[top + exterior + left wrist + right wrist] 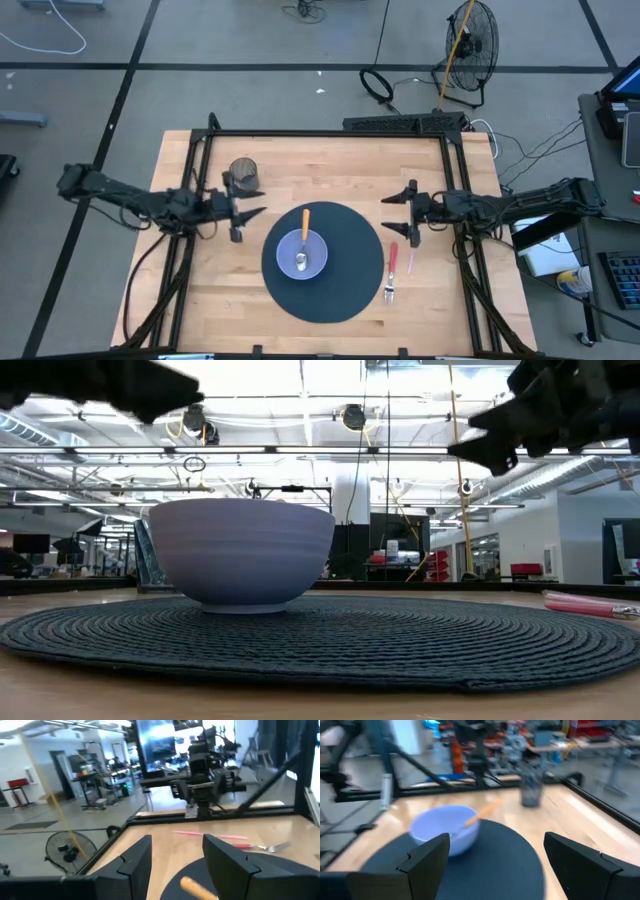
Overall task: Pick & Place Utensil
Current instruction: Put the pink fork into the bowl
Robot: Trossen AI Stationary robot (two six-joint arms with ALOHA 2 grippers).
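Observation:
A pale blue bowl (302, 253) sits on a round dark placemat (350, 280), also seen in the low view (242, 552) and right wrist view (446, 828). A spoon with an orange handle (305, 224) lies in the bowl, its handle leaning on the rim. A red-handled fork (391, 272) and a pink utensil (410, 262) lie on the table right of the mat. My left gripper (250, 205) hovers open left of the mat, near a dark mesh cup (243, 175). My right gripper (397, 212) hovers open above the mat's right edge.
A black frame (330, 133) runs along the table's far and side edges. Bare wood lies near the front edge (230, 310). On the floor beyond stand a fan (470, 40) and cables.

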